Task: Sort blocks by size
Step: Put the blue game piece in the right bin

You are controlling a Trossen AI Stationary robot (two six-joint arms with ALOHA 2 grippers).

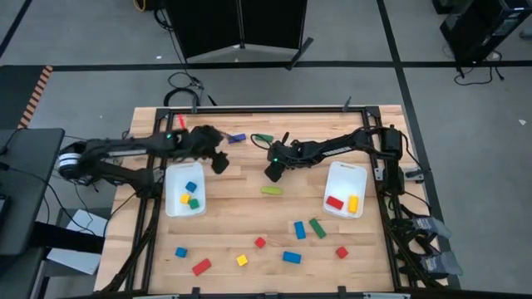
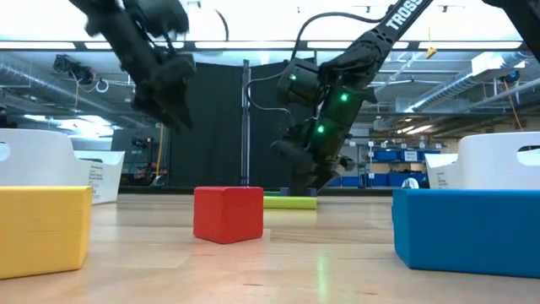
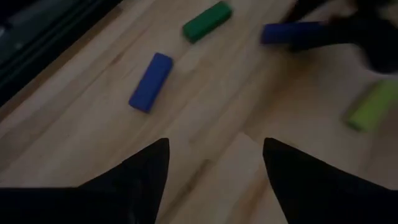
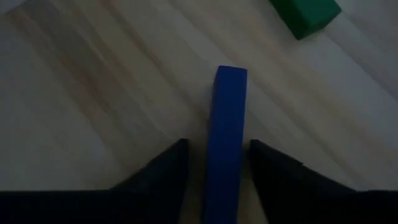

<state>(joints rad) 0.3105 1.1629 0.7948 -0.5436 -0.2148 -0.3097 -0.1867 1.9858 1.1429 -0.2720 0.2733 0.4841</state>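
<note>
My right gripper (image 1: 273, 172) is near the table's middle and closing around a blue bar (image 4: 227, 124); the bar also shows in the left wrist view (image 3: 289, 31). My left gripper (image 1: 220, 162) is open and empty over the table by the left white bin (image 1: 170, 203). That bin holds small blue, yellow and green blocks. The right white bin (image 1: 332, 178) holds a red and a yellow bar. A blue bar (image 1: 237, 138), a green bar (image 1: 262, 138) and a lime bar (image 1: 271, 190) lie flat on the table near the grippers. My right gripper has the blue bar between its two fingers (image 4: 171, 165), facing the bar's long sides (image 4: 214, 155). The bar lies along the fingers and its free end (image 4: 231, 71) sticks out past the fingertips. Whether that end touches the table, I cannot tell.
Several loose blocks lie on the table's near half: a blue bar (image 1: 299, 229), a green bar (image 1: 317, 227), a red bar (image 1: 201, 267) and small red, yellow and blue cubes. The lime bar lies between the two bins.
</note>
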